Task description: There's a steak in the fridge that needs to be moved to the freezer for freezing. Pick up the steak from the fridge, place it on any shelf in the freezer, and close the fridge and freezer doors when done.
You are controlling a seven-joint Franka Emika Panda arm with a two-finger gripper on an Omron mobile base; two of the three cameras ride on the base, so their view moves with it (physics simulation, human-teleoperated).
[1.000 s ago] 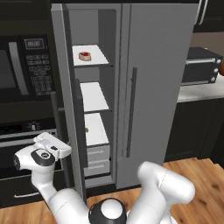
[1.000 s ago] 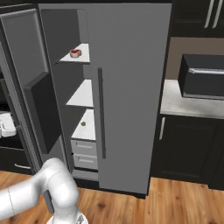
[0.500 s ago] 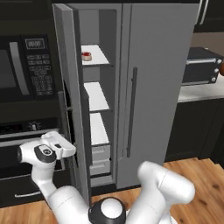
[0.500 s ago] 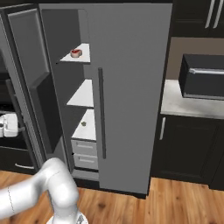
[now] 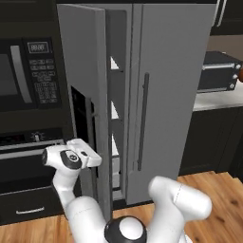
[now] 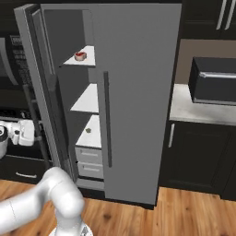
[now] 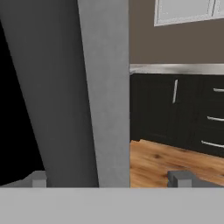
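The steak (image 6: 80,56) lies on the top white shelf (image 6: 88,60) of the freezer, whose door (image 5: 81,71) stands partly open; its black dispenser panel (image 5: 81,123) faces the left base camera. The wider fridge door (image 6: 140,92) is shut. My gripper (image 5: 93,159) sits low against the outer face of the freezer door, also seen at the left edge as the gripper (image 6: 28,132). In the hand view the gripper (image 7: 109,179) is open, its fingertips (image 7: 179,177) wide apart on either side of the grey door's edge (image 7: 105,87).
A black microwave (image 5: 28,71) and oven front (image 5: 28,156) stand left of the freezer door. Right of the unit is a counter (image 6: 193,108) with a black appliance (image 6: 214,80) over dark cabinets. Two lower shelves (image 6: 88,99) and drawers (image 6: 90,161) show inside.
The freezer door has swung further toward shut, narrowing the gap. My gripper has moved right with it, staying low against the door's outer face.
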